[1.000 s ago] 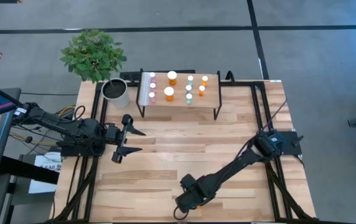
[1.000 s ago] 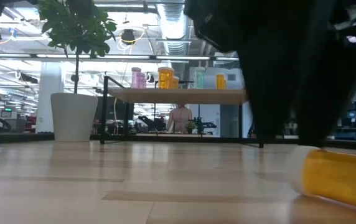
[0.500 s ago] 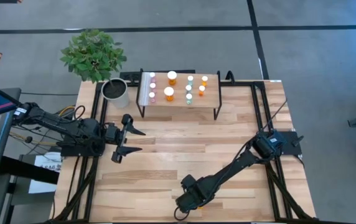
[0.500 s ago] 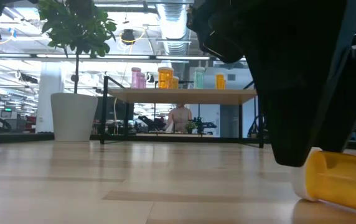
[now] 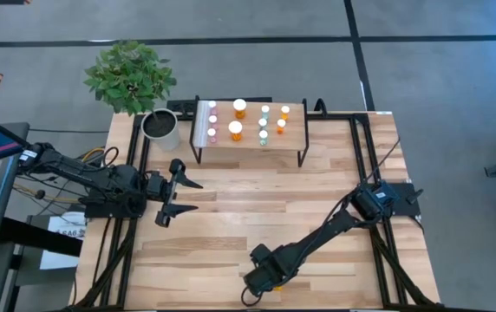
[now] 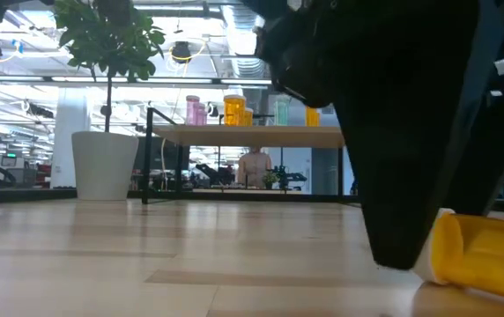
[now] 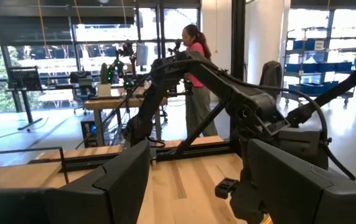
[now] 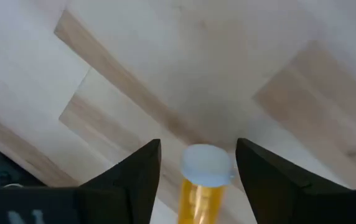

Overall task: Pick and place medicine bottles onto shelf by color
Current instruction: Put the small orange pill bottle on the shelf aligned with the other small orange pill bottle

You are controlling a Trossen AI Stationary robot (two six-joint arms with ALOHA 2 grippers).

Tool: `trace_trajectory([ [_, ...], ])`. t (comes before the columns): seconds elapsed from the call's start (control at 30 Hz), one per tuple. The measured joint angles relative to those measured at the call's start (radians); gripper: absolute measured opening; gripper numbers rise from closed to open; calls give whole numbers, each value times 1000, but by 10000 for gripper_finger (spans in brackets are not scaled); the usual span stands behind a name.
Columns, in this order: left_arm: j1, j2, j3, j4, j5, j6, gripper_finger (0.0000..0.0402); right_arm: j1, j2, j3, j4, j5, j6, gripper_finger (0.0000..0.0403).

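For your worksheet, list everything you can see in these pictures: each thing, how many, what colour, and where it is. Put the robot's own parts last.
Table: one, light wood, under both arms.
Shelf: one, light wood top on black legs, far edge of the table.
Bottles on shelf: ten, white caps; pink, orange and pale green, in rows.
Lying bottle: one, orange, white cap, on the table's near edge.
Plant pot: one, grey-white, holding a green plant, left of the shelf.
People: at least two, one in a pink top, one in dark clothes, in the room beyond.
Left gripper: open, left side of the table.
Right gripper: open, fingers either side of the lying bottle.
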Motion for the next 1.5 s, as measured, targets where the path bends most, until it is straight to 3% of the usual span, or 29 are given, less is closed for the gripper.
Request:
trace_trajectory([
  [0.5, 0, 0, 0, 3, 0, -5, 258, -1, -3, -23, 19, -25, -5, 169],
  [0.67, 0, 0, 0, 2, 0, -5, 258, 1, -16, -25, 18, 55, -1, 148],
  [0.93, 0, 0, 0, -1, 0, -5, 258, 8, -137, -24, -86, 394, 4, 148],
  [1.27, 0, 0, 0, 1, 0, -3, 258, 22, -344, -50, -369, 1187, 90, 148],
  [1.37, 0, 0, 0, 0, 0, -2, 258, -10, -404, -133, -393, 1267, 115, 148],
  [1.5, 0, 0, 0, 1, 0, 6, 258, -74, -487, -286, -341, 1287, 138, 148],
])
